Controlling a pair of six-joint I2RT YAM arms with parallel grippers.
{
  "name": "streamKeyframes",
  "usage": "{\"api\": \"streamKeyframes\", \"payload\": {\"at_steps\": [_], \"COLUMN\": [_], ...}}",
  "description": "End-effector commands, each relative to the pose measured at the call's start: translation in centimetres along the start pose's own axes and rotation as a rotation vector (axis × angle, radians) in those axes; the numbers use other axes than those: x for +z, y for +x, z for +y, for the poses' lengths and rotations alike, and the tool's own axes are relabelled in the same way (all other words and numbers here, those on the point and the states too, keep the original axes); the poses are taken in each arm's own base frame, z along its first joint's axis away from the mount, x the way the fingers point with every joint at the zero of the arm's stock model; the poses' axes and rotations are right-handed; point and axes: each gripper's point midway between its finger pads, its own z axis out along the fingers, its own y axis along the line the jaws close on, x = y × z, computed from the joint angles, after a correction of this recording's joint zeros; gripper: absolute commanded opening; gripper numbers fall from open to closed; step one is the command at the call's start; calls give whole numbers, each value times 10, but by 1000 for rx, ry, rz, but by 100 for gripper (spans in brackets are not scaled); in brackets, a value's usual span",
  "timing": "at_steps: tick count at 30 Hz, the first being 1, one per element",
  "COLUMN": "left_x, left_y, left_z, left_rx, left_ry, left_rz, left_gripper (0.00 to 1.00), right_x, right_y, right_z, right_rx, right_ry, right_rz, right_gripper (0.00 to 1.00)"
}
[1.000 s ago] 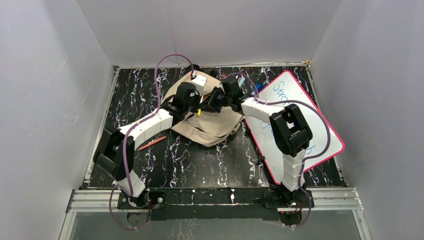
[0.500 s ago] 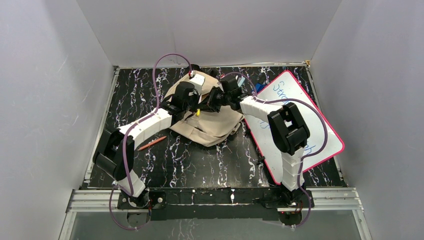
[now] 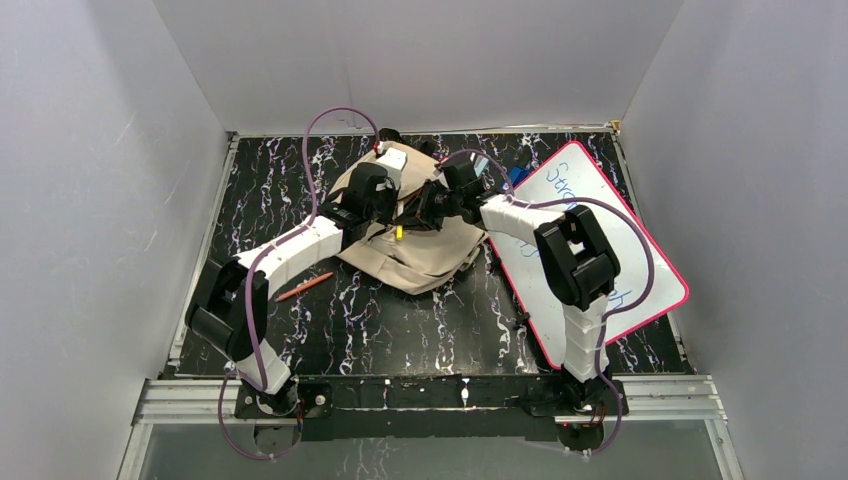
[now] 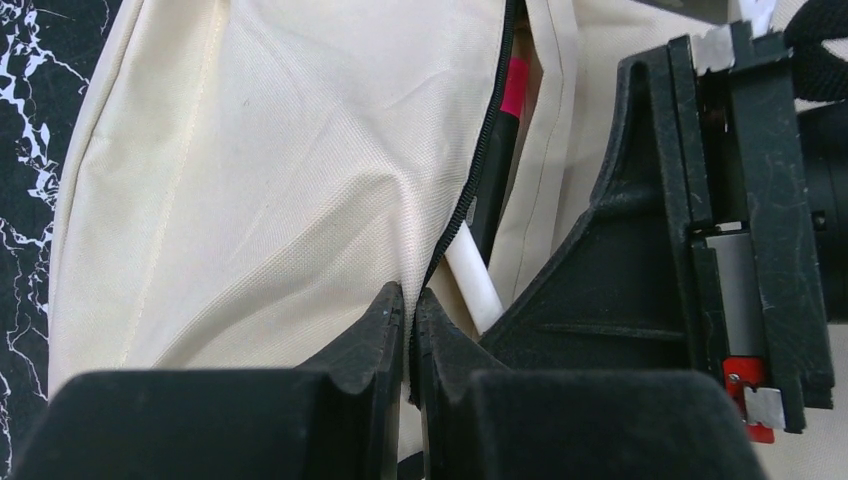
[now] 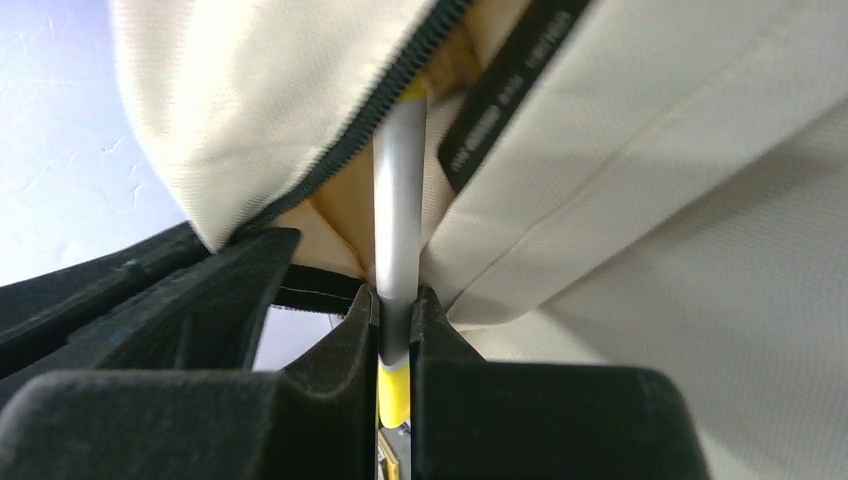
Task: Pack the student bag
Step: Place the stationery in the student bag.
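Note:
The beige student bag [image 3: 420, 262] lies at the far middle of the table, with both grippers above its opening. My left gripper [image 4: 411, 300] is shut on the bag's cloth edge beside the black zipper [image 4: 482, 150]. My right gripper [image 5: 395, 305] is shut on a white marker [image 5: 400, 200] with a yellow end [image 3: 398, 233]. The marker's far end pokes into the gap between the zipper [image 5: 400, 80] and the bag cloth [image 5: 650, 200]. In the left wrist view the marker [image 4: 470, 270] shows inside the opening, next to a black item with a pink band [image 4: 512, 90].
A pink-framed whiteboard [image 3: 600, 240] lies at the right, touching the bag's side. A red pencil [image 3: 305, 287] lies on the black marbled table left of the bag. A small blue item [image 3: 517, 172] sits behind the whiteboard. Grey walls close in three sides.
Both wrists have stayed nearly in place over the bag, and the marker's yellow end sits slightly lower. Both grips have stayed the same.

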Motion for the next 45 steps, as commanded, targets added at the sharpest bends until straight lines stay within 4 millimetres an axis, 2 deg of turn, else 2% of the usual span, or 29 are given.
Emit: {"api": "streamKeyframes", "payload": {"at_steps": [1,7,13,21,23,27,35,40,45], "left_x": [-22,-24,-25,-25,-25,-24,-23,-23,-23], "left_y": [-53,-55,-56,-56,-56,-56,-56,-57,-57], "left_z": [2,2,3,3,4,6,7,12,16], "left_rx": [-38,-40,-39,-40,-41,-45,-52,-63,-75], "left_ry": [19,18,17,22,21,23,22,22,22], "left_rz": [-158,-168,-171,-171,-171,-171,-167,-167,-166], "left_gripper": [0,0,0,0,0,0,0,0,0], "right_x": [-5,-10,-8,7,7,6,11,16,5], "right_y": [-2,-38,-70,-88,-93,-100,-105,-106,-104], "right_z": [46,57,49,39,37,41,50,54,48], "right_rx": [-106,-98,-95,-60,-55,-50,33,-41,-98], "right_ry": [-92,-98,-68,-50,-42,-46,-87,-52,3], "right_rz": [22,-79,-178,-227,-250,-284,-314,-289,-310], "right_gripper": [0,0,0,0,3,9,10,27,45]}}
